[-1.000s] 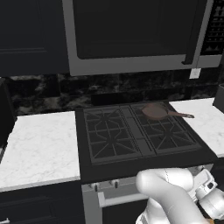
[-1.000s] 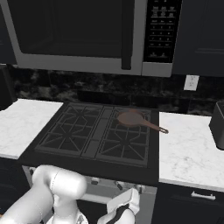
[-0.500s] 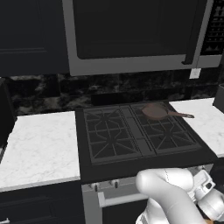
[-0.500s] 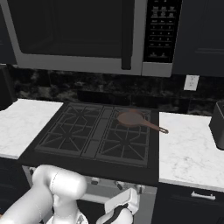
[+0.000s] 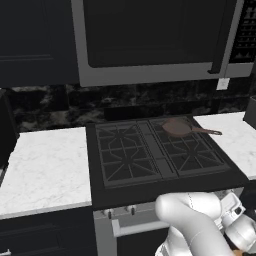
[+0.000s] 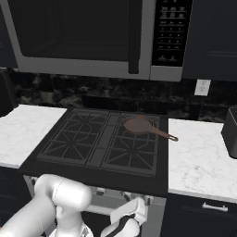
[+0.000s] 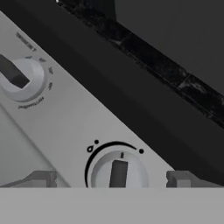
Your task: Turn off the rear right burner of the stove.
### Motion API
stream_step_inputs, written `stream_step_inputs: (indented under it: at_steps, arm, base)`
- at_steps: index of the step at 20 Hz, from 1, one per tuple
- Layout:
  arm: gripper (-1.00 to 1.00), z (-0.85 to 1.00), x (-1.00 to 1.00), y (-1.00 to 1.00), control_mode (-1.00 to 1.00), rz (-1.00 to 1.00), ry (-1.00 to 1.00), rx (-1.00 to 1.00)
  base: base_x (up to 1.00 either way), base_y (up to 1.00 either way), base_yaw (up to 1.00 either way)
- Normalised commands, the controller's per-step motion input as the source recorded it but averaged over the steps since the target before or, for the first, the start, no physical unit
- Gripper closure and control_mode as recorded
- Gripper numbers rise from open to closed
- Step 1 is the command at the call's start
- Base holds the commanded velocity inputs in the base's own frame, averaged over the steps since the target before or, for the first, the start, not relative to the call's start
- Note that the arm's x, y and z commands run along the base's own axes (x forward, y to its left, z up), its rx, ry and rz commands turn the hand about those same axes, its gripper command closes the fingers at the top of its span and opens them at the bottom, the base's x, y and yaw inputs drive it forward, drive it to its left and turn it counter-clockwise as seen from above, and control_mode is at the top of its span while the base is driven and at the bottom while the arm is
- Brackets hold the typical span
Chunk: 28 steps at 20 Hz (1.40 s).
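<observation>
Fingers at the silver front panel of the wide black gas stove (image 5: 165, 155)
Grey fingers (image 7: 41, 178) spread wide, straddling a round silver knob (image 7: 117, 171), holding nothing; rear right cast-iron burner (image 6: 141, 124) carries a brown pan (image 6: 139, 125).

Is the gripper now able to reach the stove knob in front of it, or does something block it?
Probably yes: the knob sits between the two fingertips, with bare silver panel around it and nothing between.

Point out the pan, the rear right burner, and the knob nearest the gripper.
pan (image 6: 138, 125), right base view, middle of its brown bowl
rear right burner (image 5: 192, 131), left base view, bare grate beside the pan
knob (image 7: 117, 173), hand view, its dark centre bar, between the finger tips
</observation>
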Motion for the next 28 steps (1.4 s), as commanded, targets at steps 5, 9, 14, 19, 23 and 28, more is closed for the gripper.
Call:
stream_step_inputs:
  at_steps: [5,9,14,19,23,28]
  arm:
    - [-1.00,0.27,0.00,-0.02,-1.00,0.00,0.00,0.01]
    - [-1.00,0.06,0.07,0.00,-1.00,0.00,0.00,0.00]
    - [-1.00,-0.04,0.14,0.01,-1.00,0.00,0.00,0.00]
    - [-1.00,-0.01,0.21,0.07,-1.00,0.00,0.00,-0.01]
    - [-1.00,0.00,0.31,0.00,-1.00,0.00,0.00,0.00]
    - [-1.00,0.00,0.16,0.04,-1.00,0.00,0.00,0.00]
  base:
    - [0.00,0.00,0.00]
    - [0.00,0.00,0.00]
    - [0.00,0.00,0.00]
    - [0.00,0.00,0.00]
    - [0.00,0.00,0.00]
    - [0.00,0.00,0.00]
